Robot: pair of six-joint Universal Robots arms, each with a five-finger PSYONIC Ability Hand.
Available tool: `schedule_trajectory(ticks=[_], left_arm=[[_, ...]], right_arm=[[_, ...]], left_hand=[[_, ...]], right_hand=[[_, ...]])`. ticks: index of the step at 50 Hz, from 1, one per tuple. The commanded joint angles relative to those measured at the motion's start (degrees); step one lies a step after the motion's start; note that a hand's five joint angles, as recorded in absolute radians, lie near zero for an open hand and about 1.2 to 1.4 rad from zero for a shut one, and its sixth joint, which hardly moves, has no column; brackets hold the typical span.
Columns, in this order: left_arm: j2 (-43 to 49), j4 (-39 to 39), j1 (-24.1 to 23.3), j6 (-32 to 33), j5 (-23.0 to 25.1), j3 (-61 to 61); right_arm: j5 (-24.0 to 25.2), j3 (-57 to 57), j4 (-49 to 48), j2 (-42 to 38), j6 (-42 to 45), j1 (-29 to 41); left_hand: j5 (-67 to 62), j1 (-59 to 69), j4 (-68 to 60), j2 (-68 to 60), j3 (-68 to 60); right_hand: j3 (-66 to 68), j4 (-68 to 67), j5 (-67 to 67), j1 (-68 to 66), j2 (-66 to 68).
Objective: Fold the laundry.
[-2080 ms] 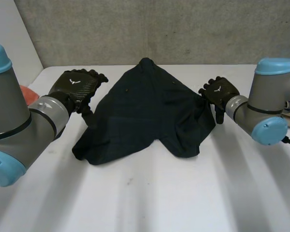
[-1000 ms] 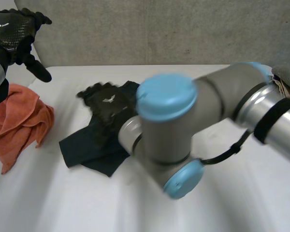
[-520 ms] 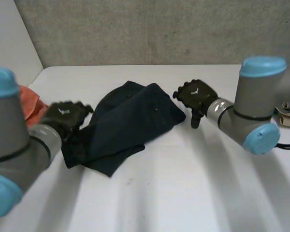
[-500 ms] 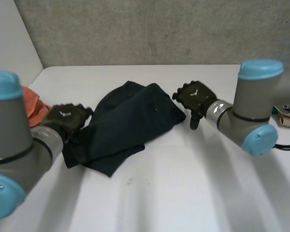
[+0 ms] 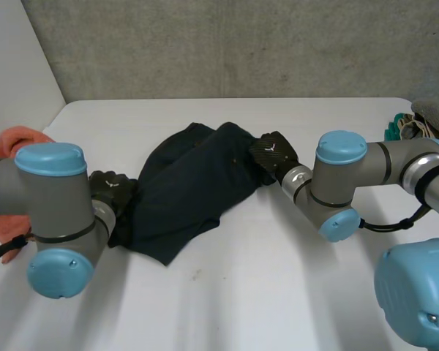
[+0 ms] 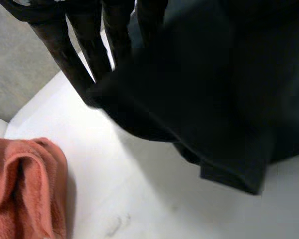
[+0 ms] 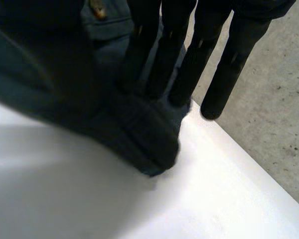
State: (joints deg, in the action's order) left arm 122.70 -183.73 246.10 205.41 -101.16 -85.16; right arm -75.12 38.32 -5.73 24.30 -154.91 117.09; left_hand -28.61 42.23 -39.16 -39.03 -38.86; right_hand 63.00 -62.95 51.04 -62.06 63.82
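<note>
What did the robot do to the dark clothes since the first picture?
The dark garment, spread wide before, has been folded over leftward into a narrower bundle. The right hand moved in onto its right edge. The left hand stayed at its left edge. Both have straight fingers. The orange towel stayed put.

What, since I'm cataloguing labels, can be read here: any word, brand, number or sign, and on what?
No words or numbers can be read.
Left hand, right hand: a small white emblem on the back, no letters.
Dark garment: no label visible.
</note>
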Motion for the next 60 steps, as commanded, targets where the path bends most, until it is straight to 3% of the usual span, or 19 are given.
schedule_trajectory(ticks=[1, 6, 15, 22, 26, 29, 30, 35, 41, 47, 60], left_arm=[[-0.7, -1.02, 0.26, 1.48, -0.53, 2.01], [-7.63, 0.39, 0.26, -0.36, 0.17, 2.98], [-28.02, 7.67, -0.18, -5.1, 4.47, 11.58], [-33.05, 19.26, -0.53, -11.5, 8.6, 23.7], [-32.26, 22.79, -0.7, -14.68, 10.62, 27.84], [-29.81, 23.59, -0.88, -14.87, 11.33, 27.68], [-27.45, 23.59, -1.05, -14.26, 11.42, 26.72], [-21.46, 23.33, -0.97, -11.18, 9.32, 22.76], [-19.16, 21.31, -0.79, -9.59, 5.62, 21.88], [-20.57, 20.87, -1.14, -10.03, 5.62, 22.67], [-23.03, 20.6, -1.94, -9.77, 5.44, 23.81]], right_arm=[[-1.61, -1.85, 2.82, 1.26, -2.41, -0.64], [-0.91, 2.72, 6.34, 10.48, -6.37, -2.92], [-0.29, 10.55, 7.13, 34.65, -10.24, -7.32], [-0.21, 9.76, 8.89, 47.13, -15.41, -9.25], [0.14, 10.28, 10.99, 49.61, -17.79, -9.17], [0.76, 11.95, 14.5, 49.26, -18.67, -8.9], [0.94, 14.05, 16.78, 48.48, -19.11, -8.81], [0.59, 24.15, 20.93, 45.48, -20.43, -5.57], [-0.12, 34.35, 16.12, 39.96, -26.83, -1.09], [1.46, 34.9, 13.46, 33.19, -36.86, 4.54], [3.31, 15.07, 13.28, 13.95, -54.96, 18.42]], left_hand=[[-41.39, 37.77, -40.84, -40.97, -41.14], [-41.39, 37.77, -40.84, -40.97, -41.14], [-41.39, 37.77, -40.84, -40.97, -41.14], [-41.39, 37.77, -40.84, -40.97, -41.14], [-41.39, 37.77, -40.84, -40.97, -41.14], [-41.39, 37.77, -40.84, -40.97, -41.14], [-41.39, 37.77, -40.84, -40.97, -41.14], [-41.39, 37.77, -40.84, -40.97, -41.14], [-41.39, 37.77, -40.84, -40.97, -41.14], [-41.39, 37.77, -40.84, -40.97, -41.14], [-41.39, 37.77, -40.84, -40.97, -41.14]], right_hand=[[17.0, -17.05, 18.96, -17.94, 16.18], [17.0, -17.05, 18.96, -17.94, 16.18], [17.0, -17.05, 18.96, -17.94, 16.18], [17.0, -17.05, 18.96, -17.94, 16.18], [17.0, -17.05, 18.96, -17.94, 16.18], [11.81, -11.86, 13.77, -12.76, 10.99], [-13.22, 13.17, -11.26, 12.27, -14.04], [-37.33, 37.28, -35.37, 36.38, -38.15], [-44.06, 44.01, -42.1, 43.11, -44.88], [-49.81, 49.76, -47.84, 48.86, -50.63], [-49.64, 49.59, -47.68, 48.69, -50.46]])
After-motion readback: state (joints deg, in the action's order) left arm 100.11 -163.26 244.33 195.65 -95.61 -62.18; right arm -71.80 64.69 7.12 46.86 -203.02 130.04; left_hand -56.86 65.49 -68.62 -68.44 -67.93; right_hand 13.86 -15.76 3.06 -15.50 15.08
